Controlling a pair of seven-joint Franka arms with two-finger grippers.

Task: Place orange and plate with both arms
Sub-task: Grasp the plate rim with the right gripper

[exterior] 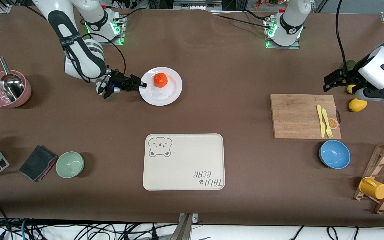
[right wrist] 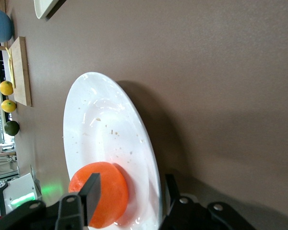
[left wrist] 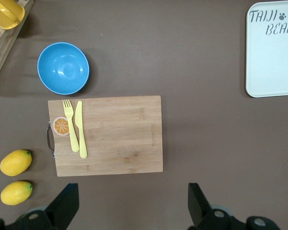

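Front view: I see the plate [exterior: 160, 86] on the brown table [exterior: 212, 73], toward the right arm's end, w/ the orange [exterior: 160, 80] sitting on it. The right gripper [exterior: 141, 84] is low at the plate's rim on the right-arm side, fingers straddling the rim edge; I can't tell if they pinch it yet. The bear-print tray [exterior: 184, 162] lies nearer the camera than the plate. The left gripper [exterior: 328, 82] hangs over bare table by the cutting board [exterior: 303, 115]; that arm waits.

Left wrist view: left gripper [left wrist: 132, 201] fingers spread wide, holding nothing. Below it: the board w/ yellow fork [left wrist: 70, 124] and knife [left wrist: 80, 128], a blue bowl [left wrist: 63, 67], two lemons [left wrist: 16, 162].

Right wrist view: right gripper [right wrist: 129, 194] partly open, one finger [right wrist: 90, 195] over the plate's [right wrist: 105, 139] upper face beside the orange [right wrist: 101, 193], the other under the rim. I can't tell whether the fingers touch the rim.
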